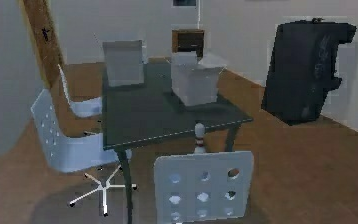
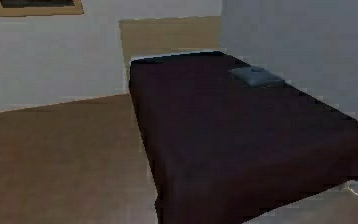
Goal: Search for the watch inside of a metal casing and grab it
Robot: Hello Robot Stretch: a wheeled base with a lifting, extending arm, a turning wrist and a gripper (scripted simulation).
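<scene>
Dark bed [image 2: 237, 130] against the wall. Dark desk [image 1: 152, 115], white chairs [image 1: 72, 150] beside it. On the desk: two pale boxes [image 1: 124, 62] [image 1: 195, 78], contents cannot be told. Grey folded item [image 2: 255, 76] near the bed's head. Small white bottle-like item [image 1: 202, 133] at the desk's near edge. Watch position: cannot tell. Claw state: cannot tell.

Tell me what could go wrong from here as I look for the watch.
1. The chair stands between the robot and the table; driving straight on would likely hit it.
2. The boxes on the table may hide something small, so a quick scan could miss it.
3. The bed lies close on the arm side; turning may brush it.
</scene>
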